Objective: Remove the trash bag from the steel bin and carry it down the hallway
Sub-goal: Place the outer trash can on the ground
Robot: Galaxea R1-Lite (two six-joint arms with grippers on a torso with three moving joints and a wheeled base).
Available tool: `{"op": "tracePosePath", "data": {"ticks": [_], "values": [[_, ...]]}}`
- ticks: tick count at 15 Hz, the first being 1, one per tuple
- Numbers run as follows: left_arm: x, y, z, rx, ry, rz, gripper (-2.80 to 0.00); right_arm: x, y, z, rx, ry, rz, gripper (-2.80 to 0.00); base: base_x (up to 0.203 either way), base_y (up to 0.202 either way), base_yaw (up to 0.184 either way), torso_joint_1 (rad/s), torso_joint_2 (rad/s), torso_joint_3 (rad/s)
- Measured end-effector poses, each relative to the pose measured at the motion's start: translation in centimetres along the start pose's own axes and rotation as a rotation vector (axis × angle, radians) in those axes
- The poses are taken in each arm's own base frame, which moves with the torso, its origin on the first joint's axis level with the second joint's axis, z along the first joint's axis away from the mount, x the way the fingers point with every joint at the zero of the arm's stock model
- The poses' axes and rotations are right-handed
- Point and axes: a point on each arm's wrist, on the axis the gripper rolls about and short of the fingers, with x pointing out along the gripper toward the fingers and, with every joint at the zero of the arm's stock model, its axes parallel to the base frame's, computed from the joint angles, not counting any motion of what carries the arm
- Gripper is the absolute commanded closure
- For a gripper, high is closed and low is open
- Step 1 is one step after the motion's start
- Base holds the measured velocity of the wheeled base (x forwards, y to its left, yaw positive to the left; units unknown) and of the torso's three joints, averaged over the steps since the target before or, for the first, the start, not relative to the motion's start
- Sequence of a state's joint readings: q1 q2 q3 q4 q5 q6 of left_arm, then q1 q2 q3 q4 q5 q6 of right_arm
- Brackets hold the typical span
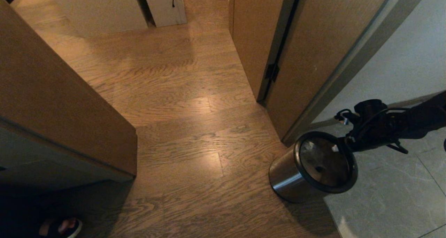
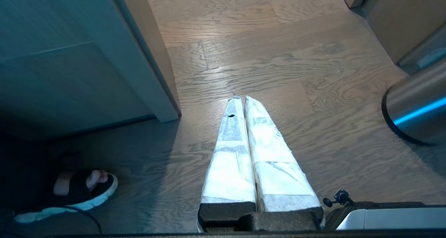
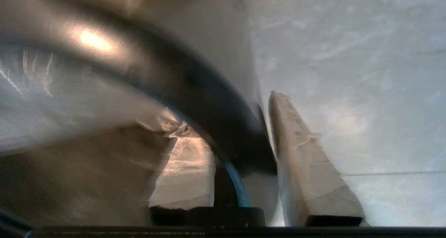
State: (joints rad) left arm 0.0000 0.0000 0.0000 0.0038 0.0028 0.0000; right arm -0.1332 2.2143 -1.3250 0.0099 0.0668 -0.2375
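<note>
The right gripper (image 3: 244,154) straddles the black rim of the steel bin (image 1: 289,177), one finger inside against the trash bag (image 3: 69,102), one outside, closed on both. The left gripper (image 2: 240,107) hangs pressed shut above wood floor (image 1: 181,126).

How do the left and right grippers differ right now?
The left gripper hangs over bare wood floor, fingers pressed together on nothing; the right gripper straddles the steel bin's black rim, one finger inside against the trash bag, one outside. The left is away from the bin; the right is at its mouth over the grey tiles. Both have pale-wrapped fingers.
</note>
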Motion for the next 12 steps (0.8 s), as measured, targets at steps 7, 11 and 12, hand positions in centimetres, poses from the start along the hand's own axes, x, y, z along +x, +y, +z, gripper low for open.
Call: {"op": "tracePosePath", "data": {"ticks": [7, 11, 12], "values": [[0.0, 0.0, 0.0, 0.0, -0.001, 0.0, 0.0, -4.3, 0.1, 0.7, -0.005, -0.042, -0.008, 0.0, 0.0, 0.0, 0.0, 0.0, 0.0, 0.0], [0.0, 0.0, 0.0, 0.0, -0.001, -0.001, 0.0, -7.5, 0.3, 0.6, -0.009, -0.082, -0.015, 0.0, 0.0, 0.0, 0.0, 0.0, 0.0, 0.0], [0.0, 0.0, 0.0, 0.0, -0.001, 0.0, 0.0, -8.3, 0.3, 0.6, -0.009, -0.093, -0.017, 0.0, 0.0, 0.0, 0.0, 0.0, 0.0, 0.0]]}}
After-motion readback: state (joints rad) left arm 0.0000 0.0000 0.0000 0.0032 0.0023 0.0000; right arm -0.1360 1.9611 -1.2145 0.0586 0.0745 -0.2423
